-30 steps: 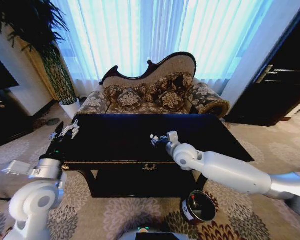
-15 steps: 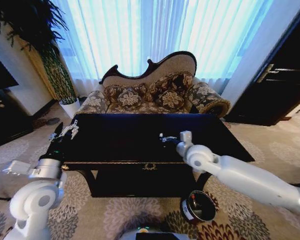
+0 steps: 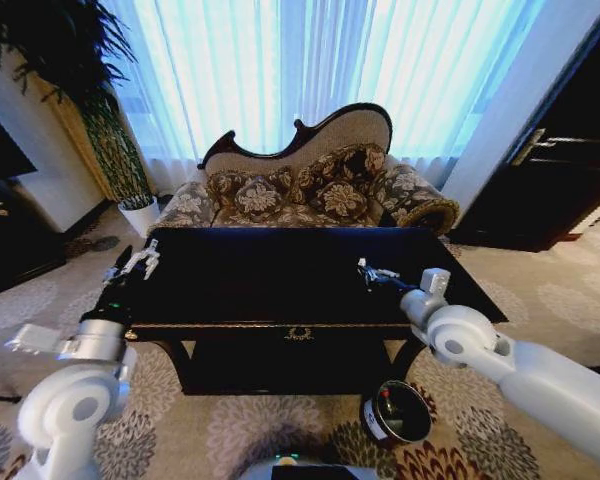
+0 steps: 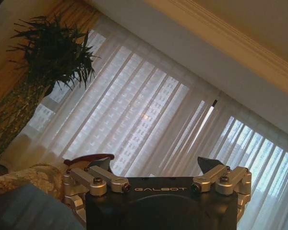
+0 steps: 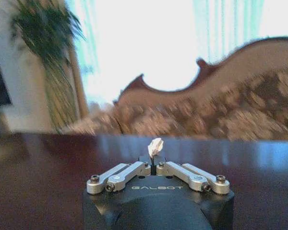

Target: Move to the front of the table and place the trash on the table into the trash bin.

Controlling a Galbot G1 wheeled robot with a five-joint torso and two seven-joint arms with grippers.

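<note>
Right gripper [image 5: 153,163] pinches paper wad [image 5: 155,145] above table [image 3: 240,280], sofa [image 3: 310,190] behind.

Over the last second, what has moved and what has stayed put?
The right gripper, shut on a small paper wad, has swung from the middle of the table toward its right end, nearer the trash bin. The left gripper stays open at the table's left end; table and bin unchanged.

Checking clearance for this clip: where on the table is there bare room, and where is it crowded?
The table top is bare between the left gripper at its left end and the right gripper, shut on a paper wad, right of centre. Crowding is only around that arm; the trash bin sits on the carpet below it.
</note>
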